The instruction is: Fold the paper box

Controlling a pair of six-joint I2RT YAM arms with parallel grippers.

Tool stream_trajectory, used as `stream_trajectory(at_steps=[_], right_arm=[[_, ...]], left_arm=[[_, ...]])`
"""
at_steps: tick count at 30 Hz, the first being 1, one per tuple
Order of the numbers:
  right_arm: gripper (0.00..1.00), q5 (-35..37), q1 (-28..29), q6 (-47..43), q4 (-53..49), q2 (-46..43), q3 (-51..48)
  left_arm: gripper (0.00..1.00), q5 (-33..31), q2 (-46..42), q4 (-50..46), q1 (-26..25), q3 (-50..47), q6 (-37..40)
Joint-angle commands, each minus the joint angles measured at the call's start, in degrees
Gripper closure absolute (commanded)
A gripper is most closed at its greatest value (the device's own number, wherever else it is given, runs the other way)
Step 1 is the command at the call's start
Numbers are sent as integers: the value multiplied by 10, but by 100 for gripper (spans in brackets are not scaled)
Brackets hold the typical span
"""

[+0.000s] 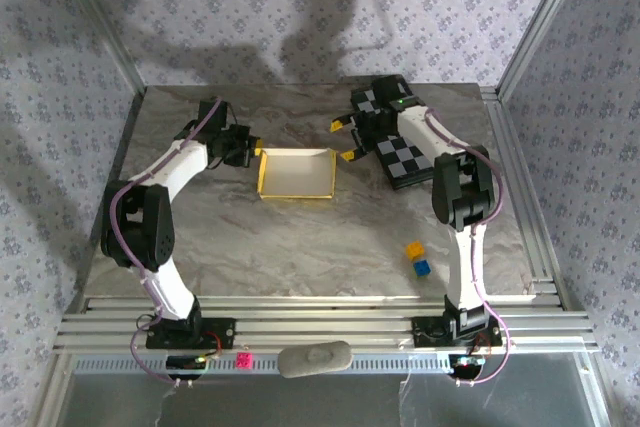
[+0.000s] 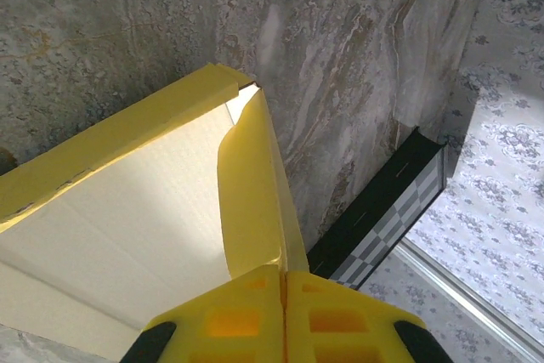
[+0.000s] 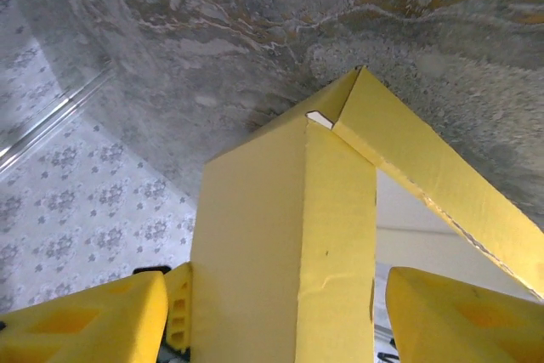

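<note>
The paper box lies open on the marbled table, yellow outside and pale inside, with low walls standing up. My left gripper is at its far left corner, shut on the left wall. In the left wrist view the jaws meet on the thin yellow wall of the box. My right gripper is open at the far right corner. In the right wrist view its yellow fingers stand apart on either side of the upright right wall, with a gap on each side.
A black-and-white chequered board lies under the right arm, just right of the box, also seen as the chequered board at the table edge. A small yellow cube and a blue cube sit near front right.
</note>
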Motion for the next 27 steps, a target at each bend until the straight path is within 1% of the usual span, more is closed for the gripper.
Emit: stream_trajectory(at_steps=[1, 3, 6, 12, 17, 20, 25, 27], right_arm=[[30, -36, -10, -44, -47, -44, 1], [32, -30, -16, -43, -39, -51, -11], [34, -34, -15, -23, -14, -36, -16], [44, -37, 20, 8, 3, 14, 25], [51, -32, 32, 26, 15, 37, 42], [52, -31, 39, 34, 16, 48, 56], [53, -28, 51, 50, 18, 53, 52], [55, -29, 54, 62, 44, 53, 44]], left_arm=[[100, 8, 7, -70, 1, 32, -11], [100, 8, 8, -71, 1, 34, -12], [100, 7, 7, -71, 1, 36, -13], [100, 7, 8, -71, 1, 38, -15], [100, 10, 8, -68, 1, 35, -18], [100, 10, 9, -66, 1, 37, -18], [100, 12, 11, -65, 0, 40, -19], [100, 12, 11, -63, 0, 38, -20]])
